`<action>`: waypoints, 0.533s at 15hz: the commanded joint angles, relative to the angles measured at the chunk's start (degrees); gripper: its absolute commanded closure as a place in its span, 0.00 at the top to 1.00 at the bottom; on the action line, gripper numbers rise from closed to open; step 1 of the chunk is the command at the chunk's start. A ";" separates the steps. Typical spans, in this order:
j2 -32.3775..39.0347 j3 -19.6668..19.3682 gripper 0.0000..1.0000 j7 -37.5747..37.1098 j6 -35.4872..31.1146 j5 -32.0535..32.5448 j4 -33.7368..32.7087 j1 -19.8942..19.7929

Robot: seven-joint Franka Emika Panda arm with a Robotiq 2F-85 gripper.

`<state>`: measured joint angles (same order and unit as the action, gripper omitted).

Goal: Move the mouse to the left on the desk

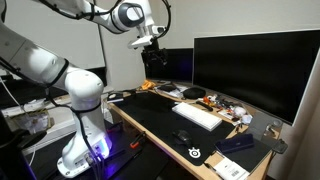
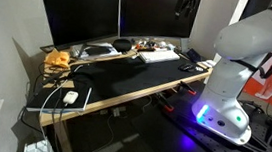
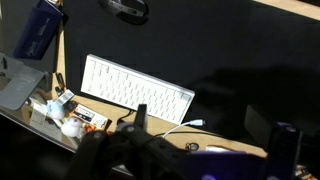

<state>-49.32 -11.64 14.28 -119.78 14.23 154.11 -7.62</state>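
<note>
The small black mouse (image 1: 181,137) lies on the desk's black mat (image 1: 160,118), in front of the white keyboard (image 1: 197,115). In the wrist view the mouse (image 3: 128,8) is at the top edge, beyond the keyboard (image 3: 135,88). My gripper (image 1: 150,40) hangs high above the back of the desk, far from the mouse. In the wrist view its fingers (image 3: 210,130) are spread wide with nothing between them. In an exterior view the gripper (image 2: 186,3) is up in front of the monitors, and the mouse is small there but can be seen.
Two monitors (image 1: 245,70) stand along the back edge. Small clutter (image 1: 225,105) and cables lie behind the keyboard. A flat black gadget (image 1: 232,143) and a blue-white item (image 1: 230,168) lie at one end of the desk. A cloth and a white object (image 2: 69,95) lie at the other end.
</note>
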 commanded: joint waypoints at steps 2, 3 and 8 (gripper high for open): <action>6.32 1.00 1.00 -2.13 1.24 -0.88 -2.22 -0.01; 7.85 1.07 1.00 -2.68 1.37 -1.01 -2.52 -0.07; 16.67 1.45 1.00 -6.96 -0.09 -0.36 -4.14 -1.31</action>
<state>-39.11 -11.20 9.67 -119.80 14.21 153.02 -7.74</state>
